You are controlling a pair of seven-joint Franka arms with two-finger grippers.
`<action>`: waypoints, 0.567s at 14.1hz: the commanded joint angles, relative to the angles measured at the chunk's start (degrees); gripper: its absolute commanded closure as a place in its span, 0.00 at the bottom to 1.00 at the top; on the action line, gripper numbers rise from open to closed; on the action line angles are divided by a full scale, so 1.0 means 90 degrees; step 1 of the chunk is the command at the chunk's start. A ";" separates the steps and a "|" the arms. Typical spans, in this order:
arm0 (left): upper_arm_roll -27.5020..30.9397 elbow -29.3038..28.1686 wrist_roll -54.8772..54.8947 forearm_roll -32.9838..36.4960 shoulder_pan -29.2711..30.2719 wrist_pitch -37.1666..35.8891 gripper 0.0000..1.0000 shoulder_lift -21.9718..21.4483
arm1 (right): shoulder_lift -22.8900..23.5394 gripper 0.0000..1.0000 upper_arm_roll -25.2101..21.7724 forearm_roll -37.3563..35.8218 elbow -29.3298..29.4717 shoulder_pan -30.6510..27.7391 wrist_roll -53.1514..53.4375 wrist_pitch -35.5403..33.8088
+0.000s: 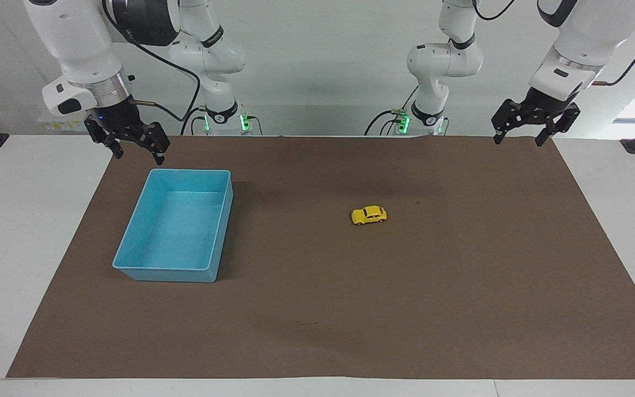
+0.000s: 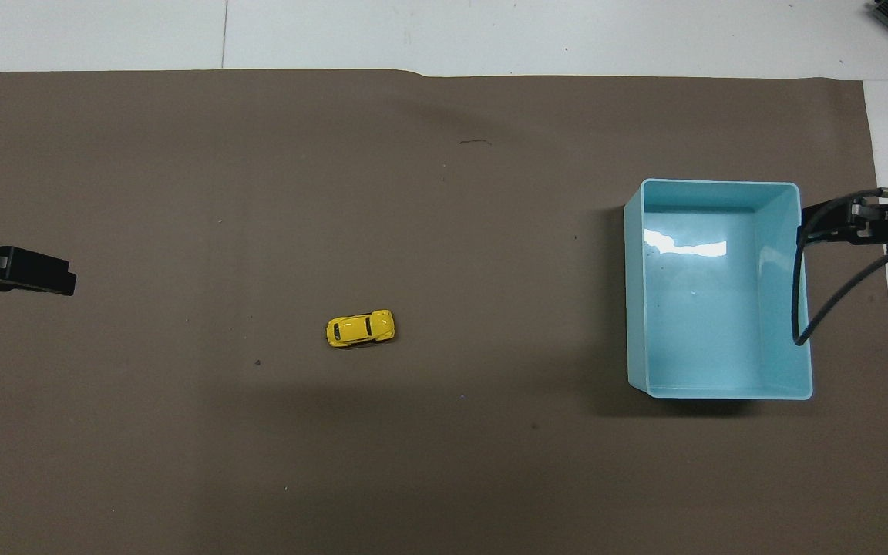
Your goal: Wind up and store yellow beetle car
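The yellow beetle car (image 1: 369,215) stands on its wheels on the brown mat, toward the left arm's end of the table from the mat's middle; it also shows in the overhead view (image 2: 360,328). Nothing touches it. My left gripper (image 1: 518,141) hangs open and empty in the air over the mat's edge on its own side, well away from the car; its tip shows in the overhead view (image 2: 43,276). My right gripper (image 1: 138,157) hangs open and empty over the mat's edge beside the blue bin (image 1: 166,274); it also shows in the overhead view (image 2: 829,223).
The light blue rectangular bin (image 2: 779,308) is empty and sits on the brown mat (image 1: 317,309) toward the right arm's end. The mat covers most of the white table (image 1: 31,248). A black cable (image 2: 806,308) from the right wrist hangs over the bin's edge.
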 commanded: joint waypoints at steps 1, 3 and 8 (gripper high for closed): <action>0.0039 -0.0203 0.0102 -0.0061 -0.0004 0.0119 0.00 -0.0156 | -0.0144 0.00 0.0021 0.0024 -0.0174 -0.0033 -0.0132 0.0130; 0.0049 -0.0203 0.0092 -0.0061 -0.0004 0.0129 0.00 -0.0146 | -0.0144 0.00 0.0021 0.0024 -0.0174 -0.0033 -0.0132 0.0130; 0.0039 -0.0203 0.0063 -0.0061 -0.0014 0.0158 0.00 -0.0146 | -0.0144 0.00 0.0021 0.0024 -0.0174 -0.0033 -0.0132 0.0130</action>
